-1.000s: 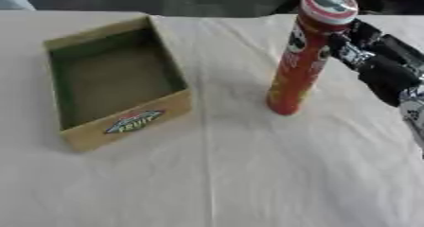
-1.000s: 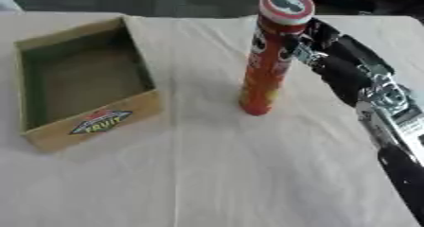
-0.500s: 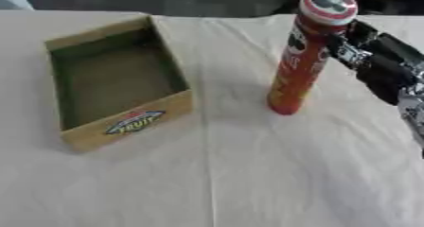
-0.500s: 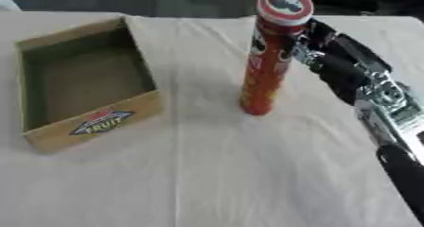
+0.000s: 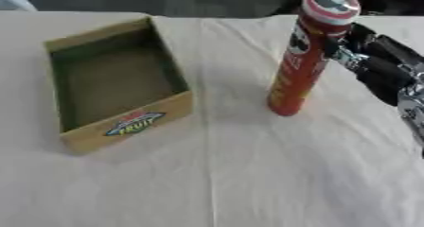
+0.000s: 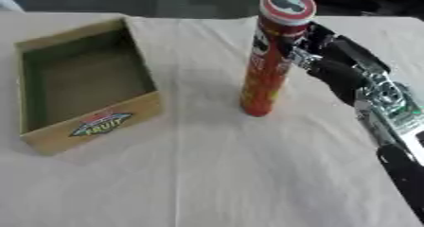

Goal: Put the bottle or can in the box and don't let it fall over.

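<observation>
Box point(image 5: 124, 126) label reads "FRUIT" on near wall – rest of label unreadable. Can point(image 6: 269, 65): tall red tube, yellow print low on side illegible, red-rimmed lid with dark emblem.

Can upright on white cloth point(image 5: 248, 183), outside box, directly left of right hand point(image 6: 327, 63) fingers, touching them. Fingers reach to can's upper part; cannot tell whether curled round it or just against it. Box open, well left of fingers.

Versus a second ago – can on same spot, upright; hand in same place beside it; box unmoved.
</observation>
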{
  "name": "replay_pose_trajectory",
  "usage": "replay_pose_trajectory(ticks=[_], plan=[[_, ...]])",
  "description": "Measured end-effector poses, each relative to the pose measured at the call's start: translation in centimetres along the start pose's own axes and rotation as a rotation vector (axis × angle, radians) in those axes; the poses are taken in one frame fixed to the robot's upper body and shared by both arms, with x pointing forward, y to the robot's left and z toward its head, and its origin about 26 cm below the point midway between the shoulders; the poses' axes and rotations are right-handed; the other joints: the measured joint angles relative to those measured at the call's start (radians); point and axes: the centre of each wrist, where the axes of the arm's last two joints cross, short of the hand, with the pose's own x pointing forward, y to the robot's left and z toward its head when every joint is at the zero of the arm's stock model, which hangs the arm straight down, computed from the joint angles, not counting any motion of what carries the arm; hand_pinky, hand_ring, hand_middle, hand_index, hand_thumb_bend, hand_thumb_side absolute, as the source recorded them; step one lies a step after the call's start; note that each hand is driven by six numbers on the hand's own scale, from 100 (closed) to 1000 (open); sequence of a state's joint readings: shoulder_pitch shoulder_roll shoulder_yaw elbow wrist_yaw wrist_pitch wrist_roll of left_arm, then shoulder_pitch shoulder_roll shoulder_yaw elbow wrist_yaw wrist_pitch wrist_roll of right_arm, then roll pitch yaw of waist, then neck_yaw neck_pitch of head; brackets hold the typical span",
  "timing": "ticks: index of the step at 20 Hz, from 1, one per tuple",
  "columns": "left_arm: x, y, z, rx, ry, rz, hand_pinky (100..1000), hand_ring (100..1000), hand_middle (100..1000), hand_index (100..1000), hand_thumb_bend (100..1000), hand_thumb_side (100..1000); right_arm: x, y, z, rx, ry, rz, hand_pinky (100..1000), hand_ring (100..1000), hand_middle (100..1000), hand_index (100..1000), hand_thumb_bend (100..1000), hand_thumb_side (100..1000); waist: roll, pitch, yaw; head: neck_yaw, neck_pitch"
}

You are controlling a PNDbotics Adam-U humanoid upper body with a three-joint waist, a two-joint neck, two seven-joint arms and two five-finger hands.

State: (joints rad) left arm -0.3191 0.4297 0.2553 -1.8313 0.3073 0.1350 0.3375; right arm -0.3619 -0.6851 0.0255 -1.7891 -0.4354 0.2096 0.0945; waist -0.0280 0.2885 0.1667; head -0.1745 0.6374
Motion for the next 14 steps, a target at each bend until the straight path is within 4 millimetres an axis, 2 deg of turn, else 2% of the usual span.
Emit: replay_pose_trajectory(ticks=[14], plan=[[0.18,-0.15,-0.16,-0.007,-0.007,0.006,654,985,838,777,482,376,0.47,-0.29,-0.72,0.004,-0.004,0.016,1000,1000,982,1000,285,420,0.001,0.017,0.008,-0.006,-0.018]])
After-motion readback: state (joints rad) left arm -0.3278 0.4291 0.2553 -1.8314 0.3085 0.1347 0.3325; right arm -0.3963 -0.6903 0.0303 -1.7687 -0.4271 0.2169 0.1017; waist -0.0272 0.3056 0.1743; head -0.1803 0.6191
